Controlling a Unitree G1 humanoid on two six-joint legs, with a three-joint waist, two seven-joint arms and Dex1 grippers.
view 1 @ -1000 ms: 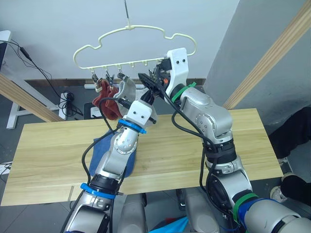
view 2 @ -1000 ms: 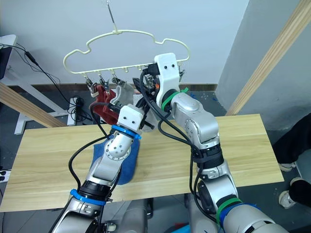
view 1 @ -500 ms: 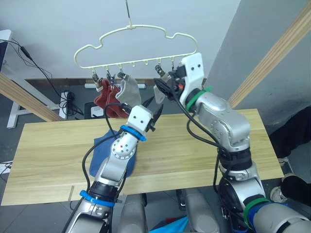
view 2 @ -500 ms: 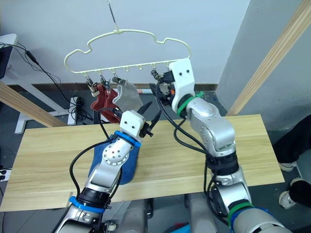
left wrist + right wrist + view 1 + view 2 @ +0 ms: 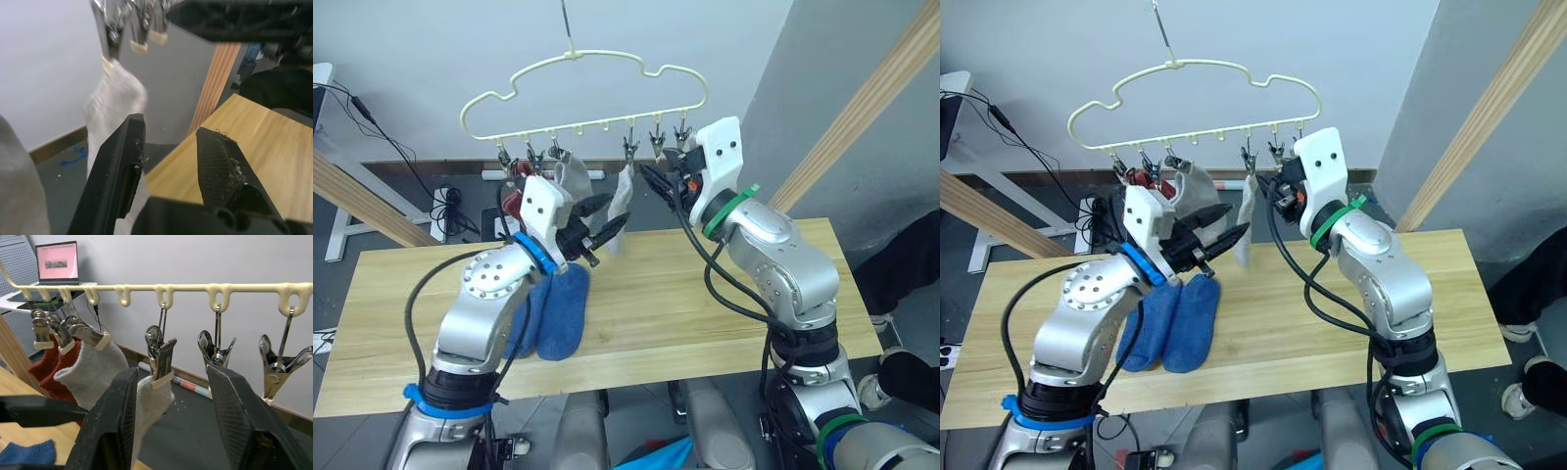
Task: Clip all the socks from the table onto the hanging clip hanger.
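My left gripper is up off the counter, fingers spread and holding nothing, tips aimed at the lower half of the second grey sock, just beside it but I can't tell if touching. In the left wrist view the two black fingers stand apart with that pale sock dangling from a metal clip just past them. My right gripper is raised right up by the clip hanger, fingers parted and empty, sitting just under the row of clips; the grey sock's clip lies between my fingers in the right wrist view, two bare clips beside it. On the hanger, from my left: two rust red socks bunched together on the first clips, then a grey sock, then the second grey sock on its own clip further right. Red pair is partly hidden behind my left arm. Two blue socks lie flat side by side on the counter near the front edge, just below my left forearm, touching each other. Hanger hangs by its metal hook above the far edge of the counter. A slanted wooden pole is off to the right, another to the left.
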